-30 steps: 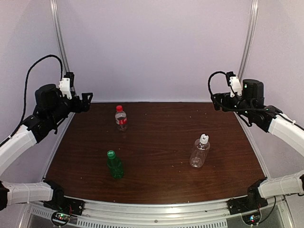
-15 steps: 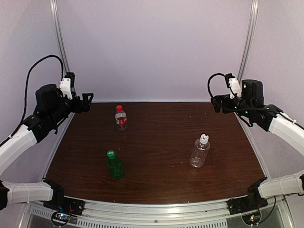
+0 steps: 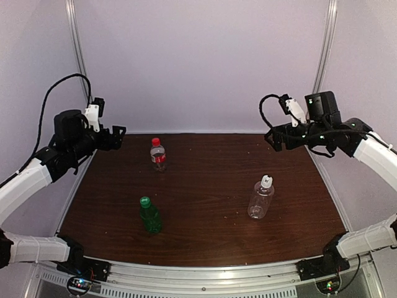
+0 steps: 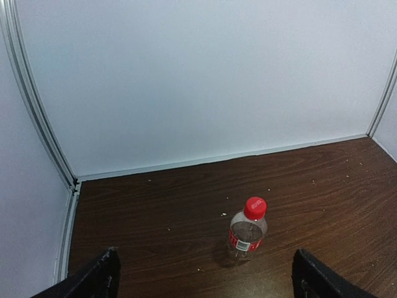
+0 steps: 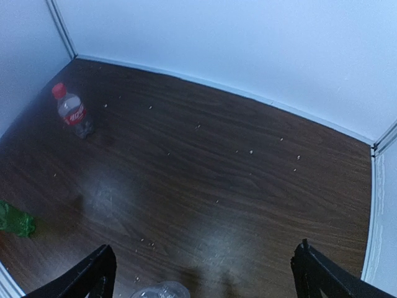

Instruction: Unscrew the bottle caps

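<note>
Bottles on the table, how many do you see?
3: red-capped bottle far left, green bottle near left, clear rounded bottle right. None seems hidden.

table: dark brown wood-grain table (image 3: 211, 180) | walls: plain pale lilac panels (image 3: 198, 62) on three sides | posts: slim silver metal posts (image 3: 77, 49) in both back corners | debris: tiny pale specks (image 5: 250, 151) scattered across the table

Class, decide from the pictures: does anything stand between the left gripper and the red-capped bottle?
Nothing visible does. The left gripper hangs open above the far left corner of the table, and only bare wood lies between it and the upright red-capped bottle.
</note>
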### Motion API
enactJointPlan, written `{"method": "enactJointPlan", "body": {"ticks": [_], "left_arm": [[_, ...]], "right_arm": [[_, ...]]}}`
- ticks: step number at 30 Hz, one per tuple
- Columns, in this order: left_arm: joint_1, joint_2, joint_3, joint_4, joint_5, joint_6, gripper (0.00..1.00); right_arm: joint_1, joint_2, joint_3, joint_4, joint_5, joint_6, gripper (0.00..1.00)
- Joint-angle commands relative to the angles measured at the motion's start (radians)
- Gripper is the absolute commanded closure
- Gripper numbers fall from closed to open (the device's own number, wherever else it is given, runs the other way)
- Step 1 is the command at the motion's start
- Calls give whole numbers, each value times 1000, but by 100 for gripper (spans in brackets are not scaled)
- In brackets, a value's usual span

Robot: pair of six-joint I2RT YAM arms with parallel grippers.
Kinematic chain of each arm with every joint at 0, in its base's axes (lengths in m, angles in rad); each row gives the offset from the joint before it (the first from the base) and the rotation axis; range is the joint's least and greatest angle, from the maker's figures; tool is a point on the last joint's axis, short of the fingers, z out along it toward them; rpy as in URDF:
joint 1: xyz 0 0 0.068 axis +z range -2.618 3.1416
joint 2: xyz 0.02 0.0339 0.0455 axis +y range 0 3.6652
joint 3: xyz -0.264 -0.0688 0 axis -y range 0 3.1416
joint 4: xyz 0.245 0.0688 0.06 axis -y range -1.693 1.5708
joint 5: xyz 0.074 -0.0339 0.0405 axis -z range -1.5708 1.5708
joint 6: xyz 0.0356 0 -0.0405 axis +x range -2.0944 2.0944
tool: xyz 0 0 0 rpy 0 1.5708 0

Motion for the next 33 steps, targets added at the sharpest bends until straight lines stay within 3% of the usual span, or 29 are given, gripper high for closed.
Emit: {"method": "enactJointPlan", "body": {"ticks": [1,7,15,29,33], "left_arm": [[-6,4,37,13,19,-6,2],[-6,23,47,4,38,-13,2],[-6,32,55,-6,60,-28,2],[-18,28,56,-14,62,-19,3],[-23,30,58,-16,67,-13,2]], "right_arm": [[85,18,18,-200,-58,40,0],[173,19,-15,-292,-61,83,6],[194,49,-103,-313,-87,94,19],[198,111,-111,-278,-97,55,47],[197,125,-101,-290,-75,50,60]]}}
